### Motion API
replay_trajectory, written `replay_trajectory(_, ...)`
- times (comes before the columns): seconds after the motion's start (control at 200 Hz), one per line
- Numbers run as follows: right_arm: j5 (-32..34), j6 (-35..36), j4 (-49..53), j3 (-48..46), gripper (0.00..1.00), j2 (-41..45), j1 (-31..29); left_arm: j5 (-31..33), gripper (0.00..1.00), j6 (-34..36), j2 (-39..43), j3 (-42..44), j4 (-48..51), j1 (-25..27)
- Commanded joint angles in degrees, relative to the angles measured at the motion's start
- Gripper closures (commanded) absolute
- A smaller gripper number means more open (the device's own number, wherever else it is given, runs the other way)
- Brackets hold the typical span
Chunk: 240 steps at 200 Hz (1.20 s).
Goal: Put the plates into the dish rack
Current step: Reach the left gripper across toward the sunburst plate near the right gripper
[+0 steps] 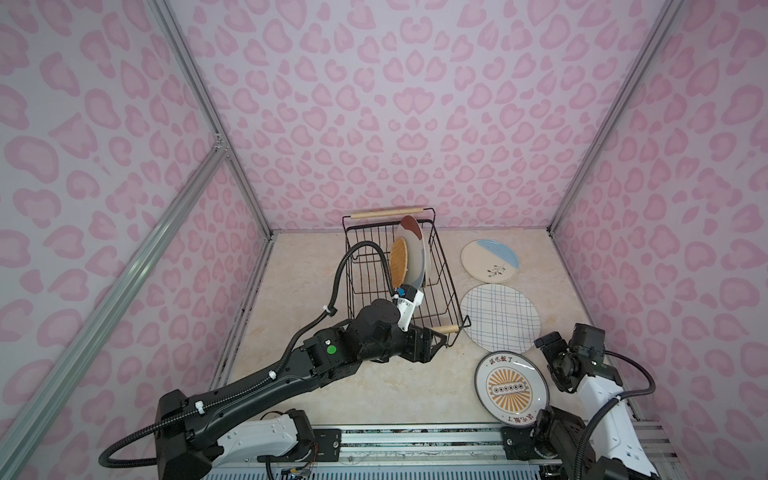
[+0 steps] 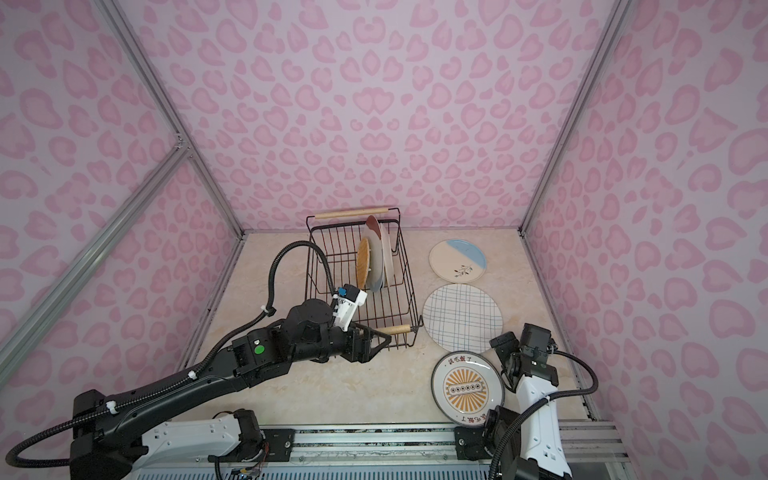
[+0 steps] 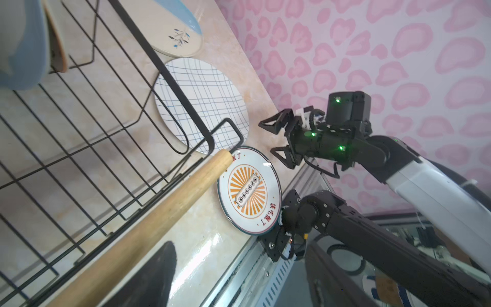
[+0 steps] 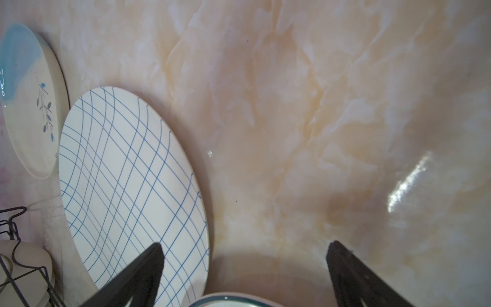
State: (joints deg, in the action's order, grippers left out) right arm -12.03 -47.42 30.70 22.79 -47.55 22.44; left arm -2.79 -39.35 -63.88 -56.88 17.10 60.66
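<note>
The black wire dish rack (image 1: 347,266) stands at the back middle, holding upright a colour-blocked plate (image 1: 412,253) and a woven-look orange plate (image 1: 398,262). To its right three plates lie flat: cream-and-blue with a sprig (image 1: 489,260), blue-gridded (image 1: 500,316) and orange sunburst (image 1: 511,388). My left gripper (image 1: 436,340) is open at the rack's front wooden handle (image 3: 159,220). One finger (image 3: 159,265) lies beside the handle, and nothing is held. My right gripper (image 4: 244,247) is open and empty, low over the table beside the gridded plate (image 4: 127,172), just beyond the sunburst plate's rim (image 4: 225,300).
Pink patterned walls close in the marble table (image 1: 299,332) on three sides. A metal rail (image 1: 415,444) with both arm bases runs along the front edge. The left arm's cable loops over the rack's left side. The rack's back handle (image 1: 388,212) sits against the rear wall.
</note>
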Motion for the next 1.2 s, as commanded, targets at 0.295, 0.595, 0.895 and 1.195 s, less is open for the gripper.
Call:
replay_trajectory(0.295, -1.41, 1.98, -1.26, -0.44, 0.04, 1.57, -0.63, 8.2, 0.21, -1.18, -8.26, -3.56, -7.18, 10.57)
replay_trajectory(0.595, -2.22, 2.54, -3.36, -0.68, 0.05, 1.76, -1.51, 8.41, 0.22, -0.12, -22.18, -15.61, -6.16, 12.69)
replay_trajectory(0.895, -2.22, 2.94, -3.16, -0.55, 0.02, 3.36, -1.87, 13.89, 0.2, 1.7, -43.71, -40.1, 3.93, 12.79)
replay_trajectory(1.195, -3.15, 3.65, -3.97, -0.11, 0.02, 3.79, -1.87, 13.83, 0.19, -4.47, -54.05, -45.13, 4.1, 9.09)
